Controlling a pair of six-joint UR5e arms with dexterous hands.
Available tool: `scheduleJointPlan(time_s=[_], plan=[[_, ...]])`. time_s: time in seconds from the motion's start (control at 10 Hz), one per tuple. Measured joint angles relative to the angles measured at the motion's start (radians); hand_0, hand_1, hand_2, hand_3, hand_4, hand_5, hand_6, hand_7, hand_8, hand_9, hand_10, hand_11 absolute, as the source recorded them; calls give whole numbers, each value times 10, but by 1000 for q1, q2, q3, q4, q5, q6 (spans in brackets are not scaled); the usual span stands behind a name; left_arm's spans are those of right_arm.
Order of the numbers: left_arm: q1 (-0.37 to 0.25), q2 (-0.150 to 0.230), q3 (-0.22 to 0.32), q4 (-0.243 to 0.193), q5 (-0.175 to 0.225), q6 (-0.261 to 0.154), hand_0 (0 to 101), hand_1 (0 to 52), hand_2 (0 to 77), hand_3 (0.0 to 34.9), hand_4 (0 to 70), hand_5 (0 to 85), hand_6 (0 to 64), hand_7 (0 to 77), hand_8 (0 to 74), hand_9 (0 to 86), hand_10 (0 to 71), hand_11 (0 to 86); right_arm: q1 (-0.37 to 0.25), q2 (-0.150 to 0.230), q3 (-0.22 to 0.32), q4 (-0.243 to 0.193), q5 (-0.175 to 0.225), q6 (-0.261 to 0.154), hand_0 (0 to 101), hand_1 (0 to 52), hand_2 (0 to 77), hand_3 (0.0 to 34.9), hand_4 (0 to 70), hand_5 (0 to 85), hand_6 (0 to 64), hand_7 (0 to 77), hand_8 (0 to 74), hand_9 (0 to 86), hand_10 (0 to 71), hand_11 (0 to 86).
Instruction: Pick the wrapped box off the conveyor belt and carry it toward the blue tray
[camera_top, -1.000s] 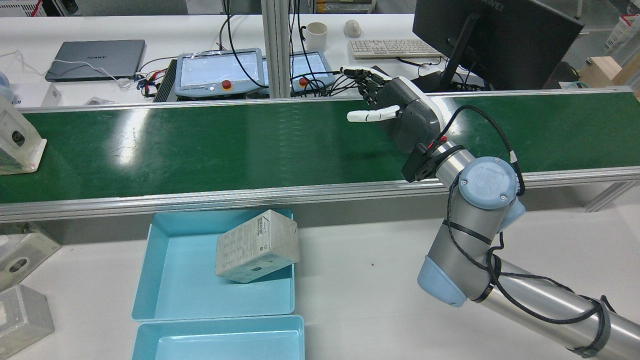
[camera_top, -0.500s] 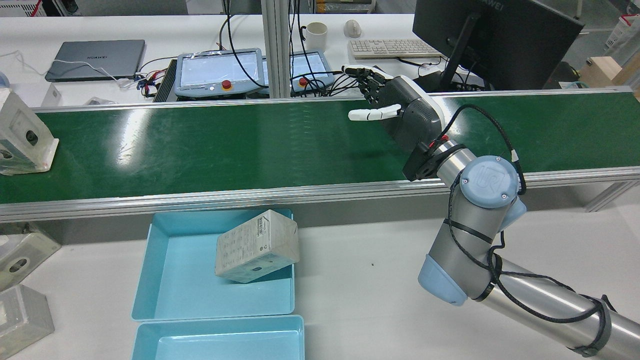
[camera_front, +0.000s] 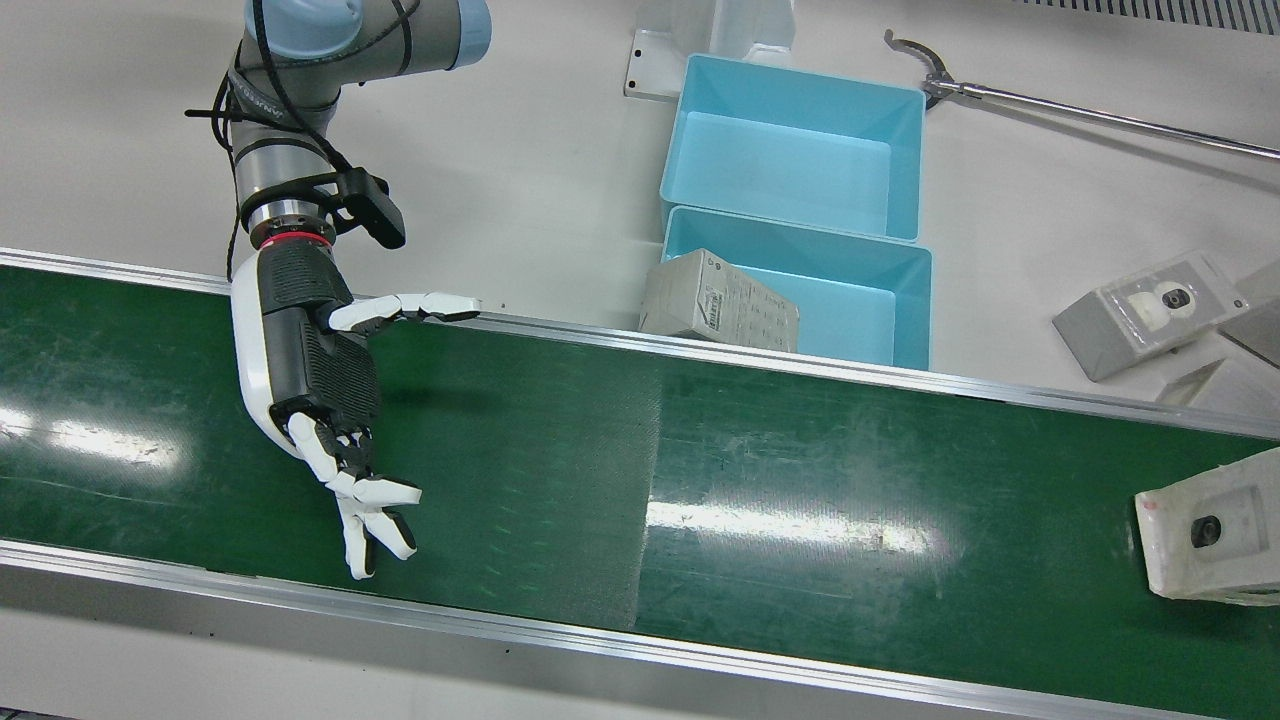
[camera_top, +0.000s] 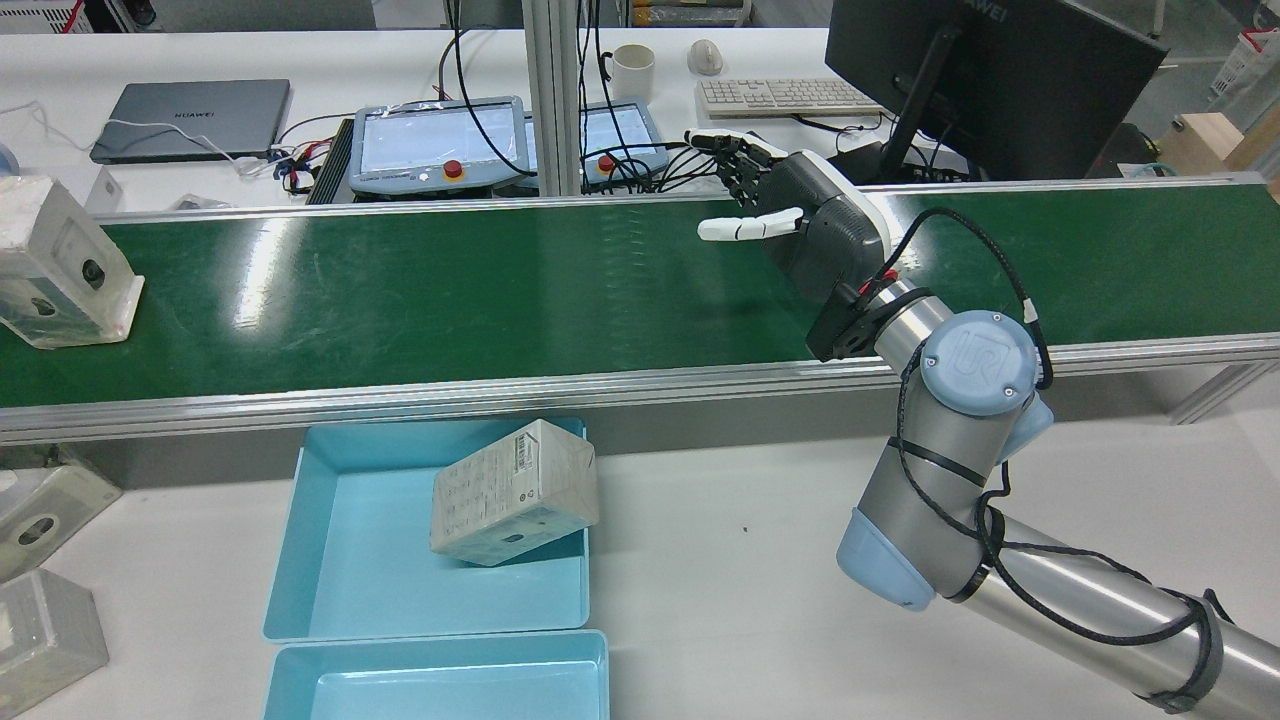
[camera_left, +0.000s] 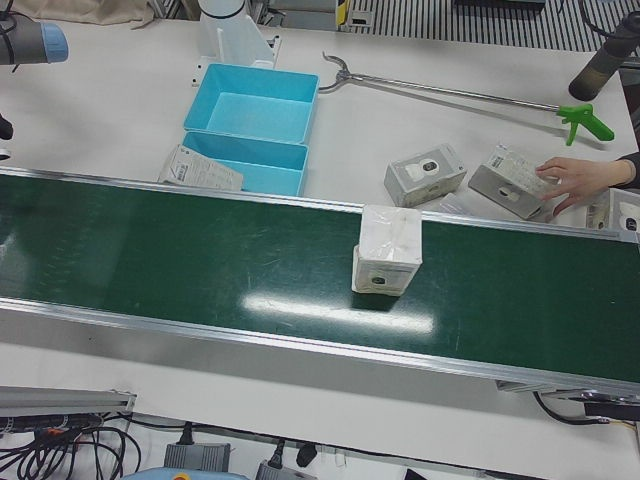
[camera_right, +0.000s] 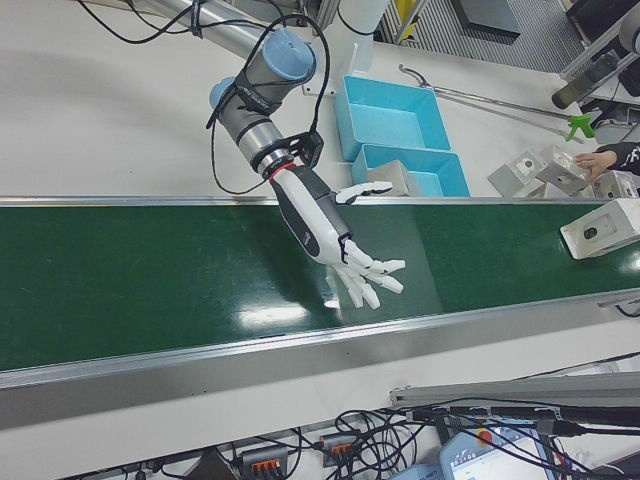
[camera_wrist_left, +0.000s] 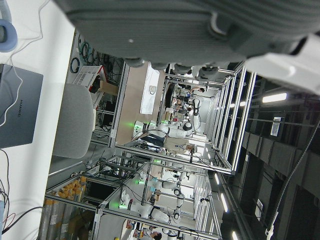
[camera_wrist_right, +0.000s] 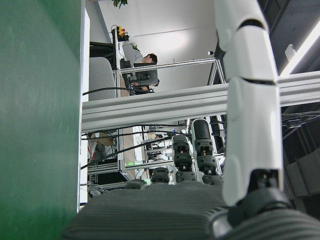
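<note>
While "HUAWEI" marks the laptop (camera_top: 190, 118), wrapped box (camera_top: 62, 265) print is unreadable.

Beyond the belt I see a white desk (camera_top: 330, 60) carrying a closed grey laptop (camera_top: 195, 118), two teach pendants (camera_top: 440, 145), a white mug (camera_top: 632, 72), a keyboard (camera_top: 785, 97), a mouse (camera_top: 705, 56) and a dark monitor (camera_top: 985, 85). An aluminium post (camera_top: 550, 95) rises between the pendants. My left hand view shows aluminium frame racks (camera_wrist_left: 200, 150) under strip lights (camera_wrist_left: 275, 97).
</note>
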Motion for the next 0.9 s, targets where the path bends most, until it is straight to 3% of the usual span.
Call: scheduleJointPlan(time_s=[0.3,0.9], plan=[[0,0,0,0,0,0,0,0,11,0,0,11,5,5,5,0,0,5,1,0,0,0,0,0,497,175,136,0,104,267,60,71,22,44,0,5],[0,0,0,0,0,0,0,0,11,0,0,11,5,0,5,0,5,5,1,1,0,0,0,0,497,175,136,0,120,267,60,71,22,44,0,5]])
